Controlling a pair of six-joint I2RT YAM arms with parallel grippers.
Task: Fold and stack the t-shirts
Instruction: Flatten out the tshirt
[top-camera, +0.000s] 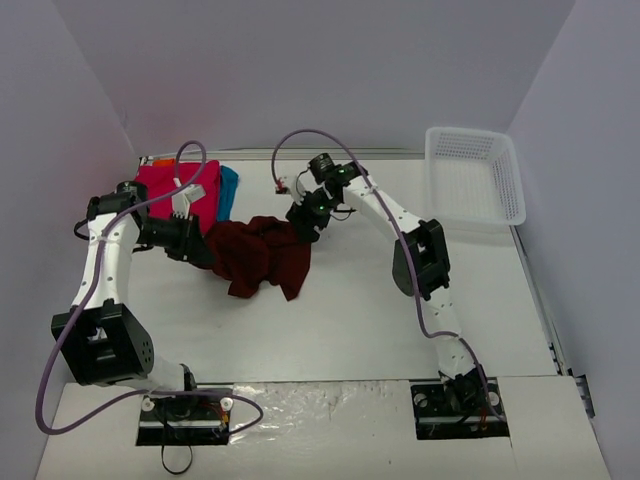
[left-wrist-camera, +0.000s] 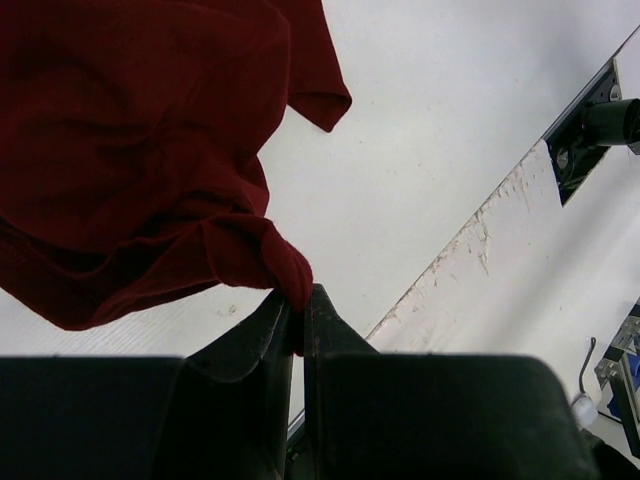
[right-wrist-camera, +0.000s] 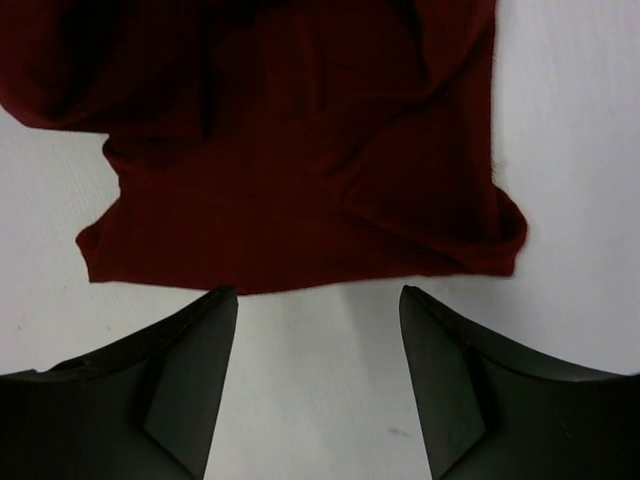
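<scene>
At table (top-camera: 350, 320) centre, left hand (left-wrist-camera: 298, 302) pinching maroon t-shirt (top-camera: 262, 255) fold, right hand (right-wrist-camera: 316, 294) parted wide, empty, beside its hem

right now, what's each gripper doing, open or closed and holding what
left gripper: closed, pinching a corner of the maroon shirt
right gripper: open, holding nothing, just off the shirt's edge

Matt maroon cloth t-shirt (top-camera: 262, 255)
</scene>
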